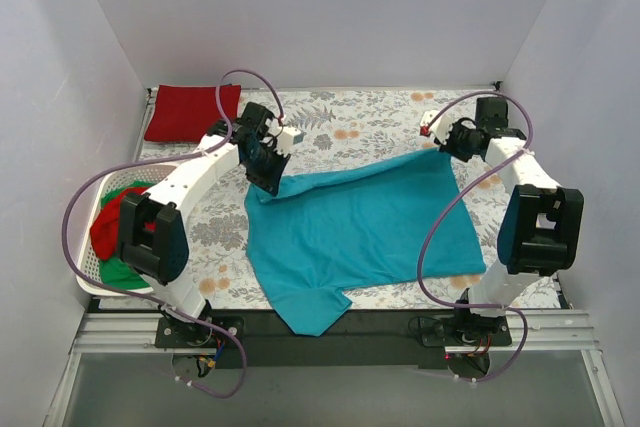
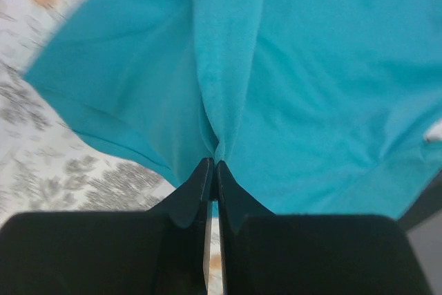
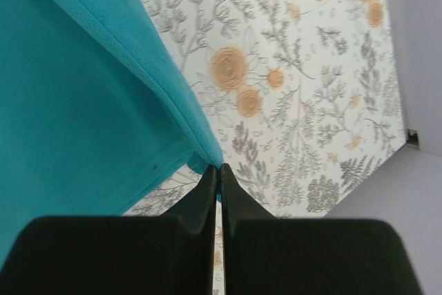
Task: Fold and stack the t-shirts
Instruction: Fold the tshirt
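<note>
Left gripper (image 2: 213,168), right gripper (image 3: 219,170) clench far corners of teal shirt (image 1: 370,217), still unfolded; red shirt (image 1: 190,112) folded aside; pile (image 1: 112,232) waits in basket (image 1: 100,290).

Four t-shirts (image 1: 370,217), one basket (image 1: 100,292), two pincers (image 1: 272,187)

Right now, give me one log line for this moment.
left pincer: shut on teal shirt | right pincer: shut on teal shirt | folded red shirt: far-left corner | basket: unfolded shirts inside
</note>
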`<state>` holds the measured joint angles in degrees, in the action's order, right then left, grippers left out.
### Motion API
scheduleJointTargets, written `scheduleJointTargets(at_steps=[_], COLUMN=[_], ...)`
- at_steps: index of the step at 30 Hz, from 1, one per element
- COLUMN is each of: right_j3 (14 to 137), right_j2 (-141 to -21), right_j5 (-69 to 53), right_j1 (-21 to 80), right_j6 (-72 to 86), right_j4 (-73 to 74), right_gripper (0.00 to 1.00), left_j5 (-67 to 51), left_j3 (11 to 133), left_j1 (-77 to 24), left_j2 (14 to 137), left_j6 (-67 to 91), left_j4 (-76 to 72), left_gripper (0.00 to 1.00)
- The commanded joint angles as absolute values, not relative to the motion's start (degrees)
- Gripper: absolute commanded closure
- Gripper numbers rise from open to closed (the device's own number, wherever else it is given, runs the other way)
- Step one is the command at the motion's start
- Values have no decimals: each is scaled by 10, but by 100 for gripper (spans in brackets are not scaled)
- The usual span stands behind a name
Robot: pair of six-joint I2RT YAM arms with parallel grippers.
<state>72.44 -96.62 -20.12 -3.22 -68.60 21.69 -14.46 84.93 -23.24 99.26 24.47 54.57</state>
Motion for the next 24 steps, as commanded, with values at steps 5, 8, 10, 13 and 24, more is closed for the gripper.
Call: scheduleJointTargets(at_steps=[5,8,10,13,24], right_j3=[679,679,675,664,627], right_j2=[-941,-927,-920,-918,-924], right_j5=[-203,-209,-213,-212,-192], right_j1=[-43,-51,-54,-54,-54], right_j6=[-787,-802,-821,-837,-873], right_j4=[283,302,316,332,344], right_gripper=[99,99,99,99,99], left_j5=[-200,-186,-185,-177,-185], left_j3=[766,764,758,748,737], left_j1=[-258,-258,-258,-258,-258], left_j2=[928,925,927,930,940], left_j6=[260,258,254,249,236], left_j4=[612,615,619,616,612], left_gripper=[100,100,100,100,100])
